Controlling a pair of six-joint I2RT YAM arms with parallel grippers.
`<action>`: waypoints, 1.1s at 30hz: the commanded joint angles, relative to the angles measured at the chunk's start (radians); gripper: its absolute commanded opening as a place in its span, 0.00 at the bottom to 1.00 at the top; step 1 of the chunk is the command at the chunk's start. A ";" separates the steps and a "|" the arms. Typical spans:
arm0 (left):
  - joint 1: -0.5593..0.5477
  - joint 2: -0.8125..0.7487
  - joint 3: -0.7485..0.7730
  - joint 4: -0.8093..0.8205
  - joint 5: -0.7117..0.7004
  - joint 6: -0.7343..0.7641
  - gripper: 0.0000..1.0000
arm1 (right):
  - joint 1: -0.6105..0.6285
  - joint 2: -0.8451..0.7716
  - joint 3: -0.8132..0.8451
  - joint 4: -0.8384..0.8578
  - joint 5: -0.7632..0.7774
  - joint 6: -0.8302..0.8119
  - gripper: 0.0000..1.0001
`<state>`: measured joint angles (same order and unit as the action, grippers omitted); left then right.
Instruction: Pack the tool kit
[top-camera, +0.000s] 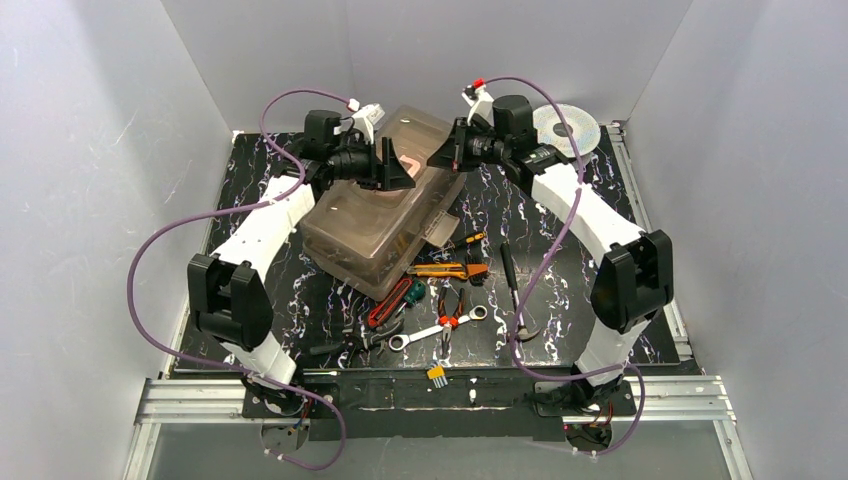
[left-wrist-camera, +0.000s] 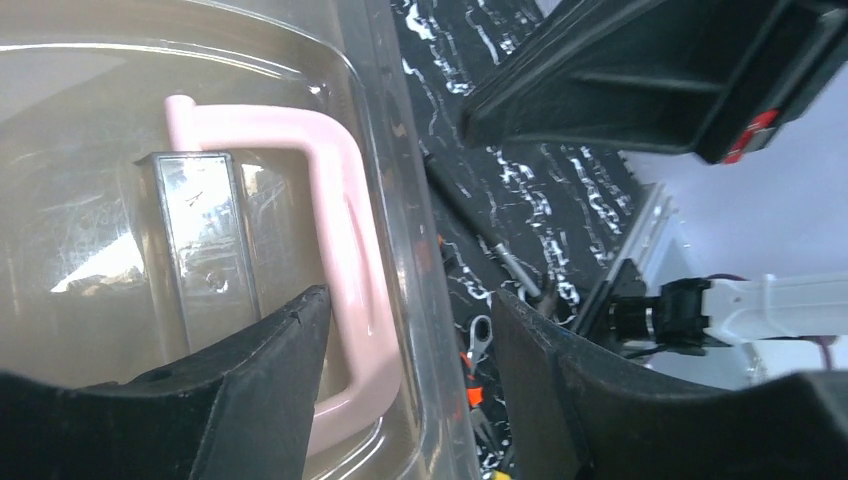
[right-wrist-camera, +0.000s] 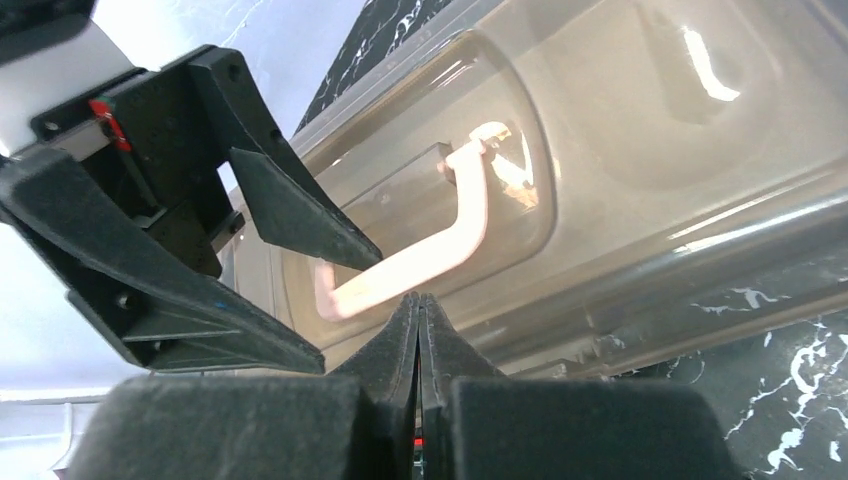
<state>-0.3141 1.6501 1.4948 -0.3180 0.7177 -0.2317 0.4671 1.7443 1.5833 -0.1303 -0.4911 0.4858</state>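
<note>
1. From overhead, the large tan plastic toolbox (top-camera: 370, 215) with its smoky translucent lid (top-camera: 420, 125) stands on the black marble-patterned table (top-camera: 485, 205). It sits left of centre and toward the back, between the ends of the two arms.
2. In that view the left gripper (top-camera: 398, 168) reaches over the middle of the lid from the left. The right gripper (top-camera: 440, 155) comes in at the lid's right edge, and the two tips point at each other, close together.
3. The overhead view shows the loose tools. A yellow utility knife (top-camera: 438, 270), red-handled pliers (top-camera: 385, 308), a silver wrench (top-camera: 432, 332) and a black-handled hammer (top-camera: 510, 275) lie on the table in front of the box. The hammer lies apart from the box. A round silver wire spool (top-camera: 565, 125) rests at the back right corner.
4. The left wrist view shows what the overhead view hides: this gripper's fingers (left-wrist-camera: 270, 380) stand apart, released, clamping nothing. The pale pinkish-beige handle (left-wrist-camera: 345, 240) lies in the lid's recess, and one of its arms runs through the gap just beside one finger. Whether that finger touches it cannot be told.
5. The right wrist view shows its own two fingers pressed flat together, clenched on nothing. Their tips are just in front of the handle's recess, and contact with the lid cannot be told. The left gripper's spread fingers are also visible at the handle's far end.
</note>
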 joint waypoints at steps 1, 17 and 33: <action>0.000 -0.093 -0.029 0.165 0.237 -0.157 0.57 | 0.020 0.028 0.076 -0.086 0.007 -0.006 0.01; 0.036 -0.120 -0.040 0.253 0.259 -0.242 0.57 | 0.048 0.124 0.153 -0.084 -0.053 0.005 0.01; 0.041 -0.088 0.026 0.020 0.054 -0.103 0.58 | 0.048 0.165 0.188 -0.105 -0.114 -0.062 0.01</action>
<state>-0.2703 1.6077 1.4883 -0.2371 0.7990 -0.3729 0.5125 1.9297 1.7596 -0.2661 -0.5667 0.4656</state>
